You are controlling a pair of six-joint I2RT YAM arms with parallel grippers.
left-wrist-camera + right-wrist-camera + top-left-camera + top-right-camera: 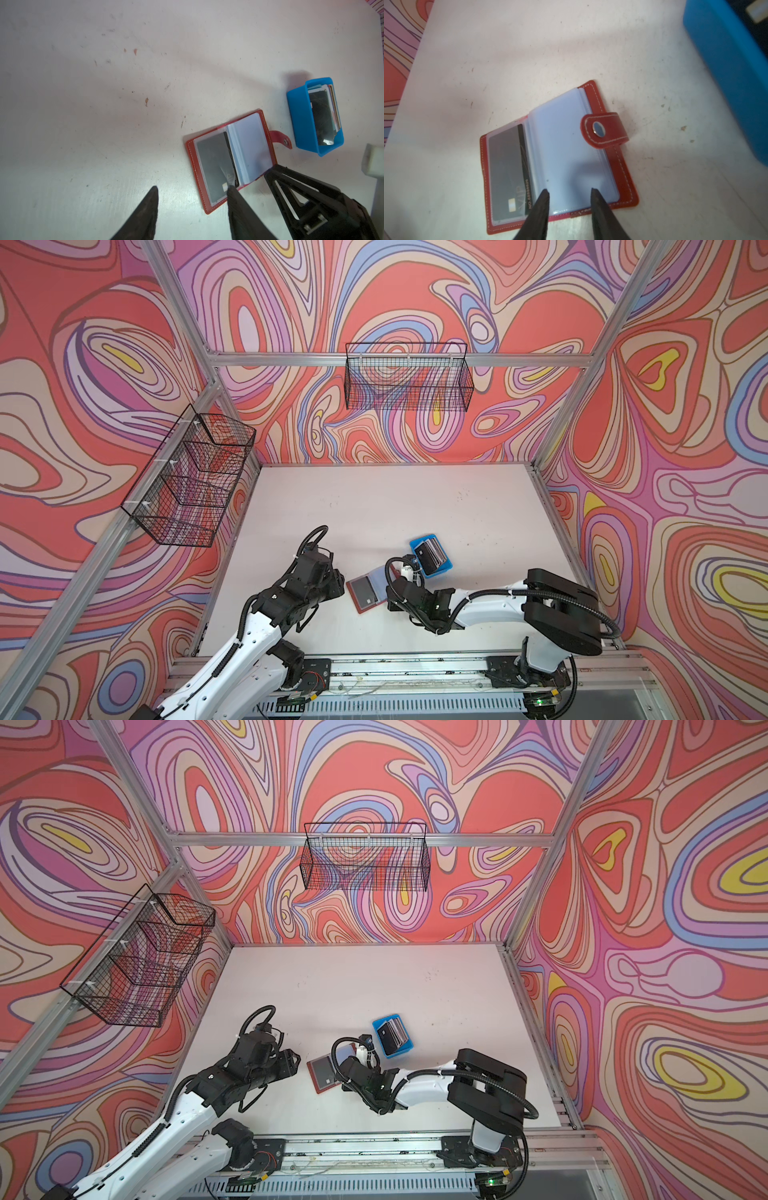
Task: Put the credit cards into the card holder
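Credit cards, top views: most of the credit cards [430,558] are standing on edge in the blue tray [414,544], right of centre in the lower half of the frame. This is probably so that one edge at a time is offering itself to a fingertip.
Card holder, top views: the card holder [365,591] is lying open on the table [374,506], lower middle of the frame, just left of the tray. It is sitting between the left arm [257,630] and the right arm [490,601], so both are reaching it.
Left gripper, left wrist view: the left gripper [192,189] is standing wide open and gripping nothing. One fingertip [233,197] is hanging above the end of the black card [214,164].
Black card, left wrist view: it is sitting inside the sleeve on the holder's cover, with a narrow strip showing bare beside the spine. I judge the fingertip is clear of it.
Right gripper, left wrist view: the right gripper [270,172] is hovering over the holder's edge.
Right gripper, right wrist view: its jaws are standing partly open with nothing between them, tips just above the sleeves. They are moving above the loose pages.
Snap tab, right wrist view: the snap tab [604,129] is curling back over the pages' edge, unfastened.
Cards left: one is lying in the holder; the others are waiting in the tray.
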